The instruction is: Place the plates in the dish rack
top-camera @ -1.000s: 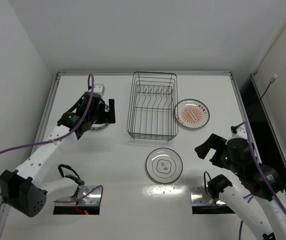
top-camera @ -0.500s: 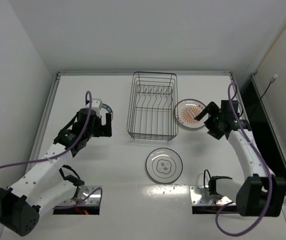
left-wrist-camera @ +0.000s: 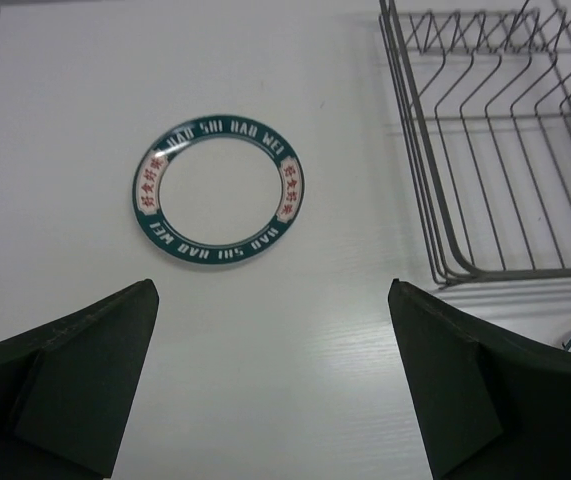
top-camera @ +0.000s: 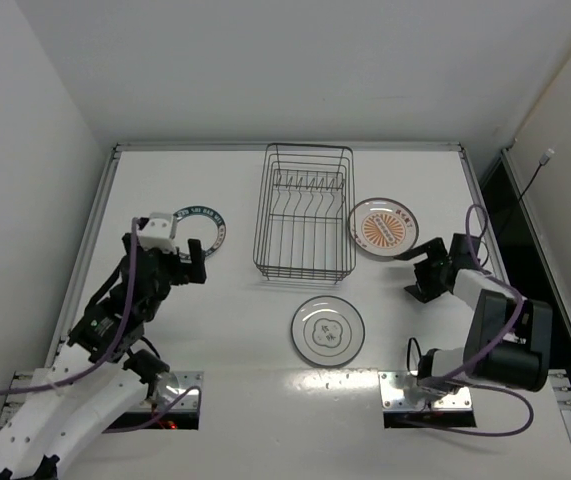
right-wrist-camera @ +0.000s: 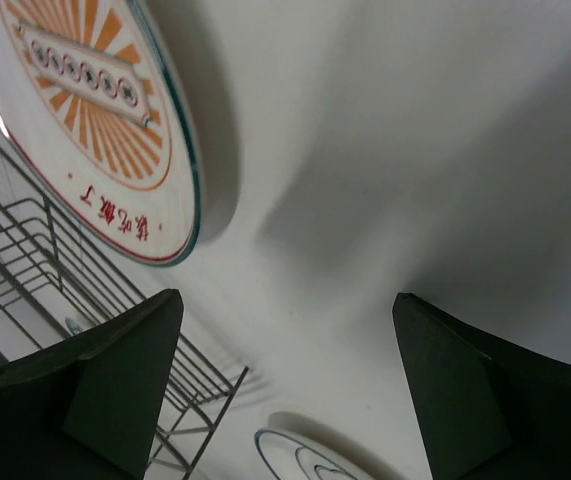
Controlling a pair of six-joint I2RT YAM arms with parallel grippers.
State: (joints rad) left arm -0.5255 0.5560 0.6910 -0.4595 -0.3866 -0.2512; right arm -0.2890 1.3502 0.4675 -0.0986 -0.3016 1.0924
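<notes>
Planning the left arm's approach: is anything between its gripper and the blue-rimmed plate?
No. The left wrist view shows only bare table between the open left gripper and the blue-rimmed plate.

Orange-sunburst plate (top-camera: 384, 228), grey-rimmed plate (top-camera: 327, 330) with centre motif, teal lettered-rim plate (left-wrist-camera: 218, 187), dark wire dish rack (top-camera: 260, 225)

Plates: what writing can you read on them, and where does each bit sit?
"HAO SHI HAO WEI": white letters on the dark-blue rim plate, top arc, repeated along the bottom.
Red characters at that rim's sides: too small to read.
Orange sunburst plate: red characters and a centre banner, blurred.
Grey-rim plate: nothing legible.
</notes>
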